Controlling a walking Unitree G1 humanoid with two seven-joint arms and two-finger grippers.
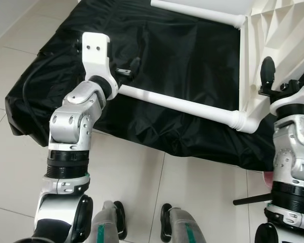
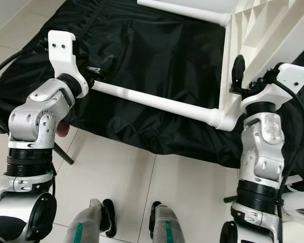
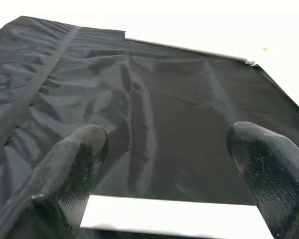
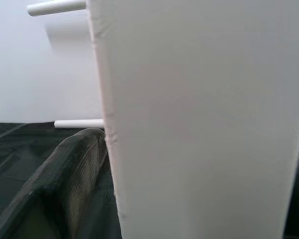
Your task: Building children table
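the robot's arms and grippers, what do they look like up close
Both arms are silver metal, built of rounded joint housings with black ribbed rings between the segments. The left arm ends in a white wrist bracket with two small holes, and a black cable loops off it. The right arm carries a similar white bracket with a black cable. The left gripper's fingers are long, matte black, with rounded, finely textured tips.

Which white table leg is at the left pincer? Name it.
The nearer leg, lying across the black cloth; the left pincer is over its free end. The farther leg lies untouched beyond.
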